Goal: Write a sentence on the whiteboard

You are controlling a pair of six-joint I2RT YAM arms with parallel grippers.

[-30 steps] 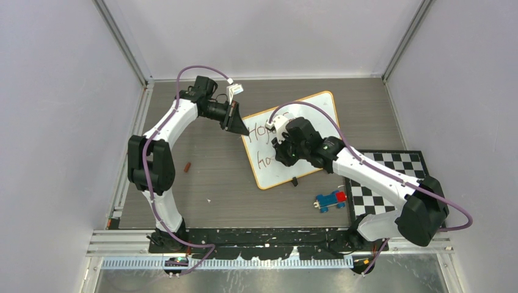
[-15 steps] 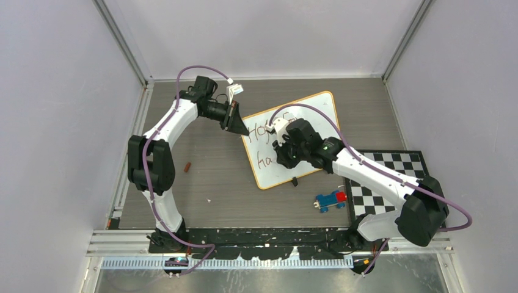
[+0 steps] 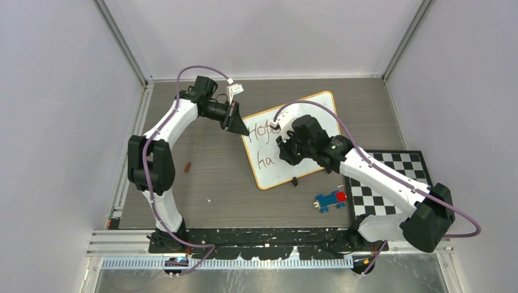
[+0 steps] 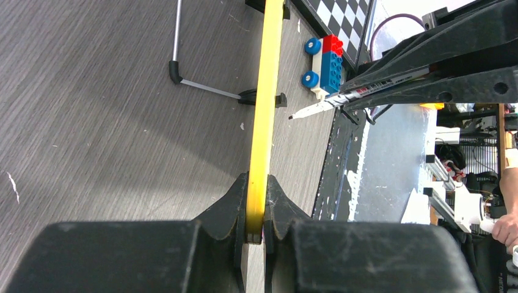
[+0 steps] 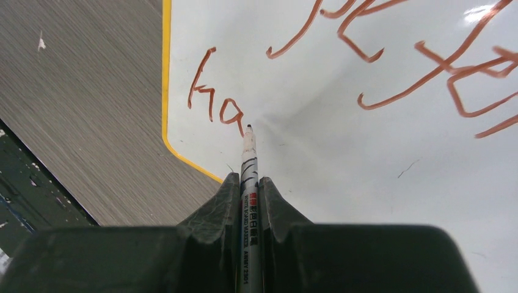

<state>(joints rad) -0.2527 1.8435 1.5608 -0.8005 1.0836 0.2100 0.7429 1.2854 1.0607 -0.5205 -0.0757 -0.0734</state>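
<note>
Well to the left of the left pincer (image 3: 240, 128), a small reddish-brown piece (image 3: 188, 166) lies alone on the grey wood-grain table (image 3: 201, 146). The left pincer is clamped narrow on the yellow-orange rim of the whiteboard (image 3: 317, 110), at the board's far-left corner, with one finger on each face of the edge. The board runs away from its jaws to the right, and in the left wrist view it is seen edge-on as a thin yellow strip. The sentence (image 3: 264, 131) begins just beside that pincer, in thin reddish-brown strokes. "Hope" stands on the upper line and "ha" on the lower, and the rest of the upper line lies under the right arm. The right pincer (image 5: 248, 180) hangs over the lower line, squeezed tight on a white marker (image 5: 249, 152) that pokes out straight ahead of its fingers. The marker's tip sits right after the "a", at the board's surface, and whether it touches cannot be told. A small black clip (image 3: 294, 181) sits on the board's near edge, just below this pincer. Nearer the arm bases and a little to the right, a blue and red toy brick car (image 3: 330, 199) stands on the table. Just beside it on the right lies the black-and-white checkered mat (image 3: 391, 183), under the right arm
</note>
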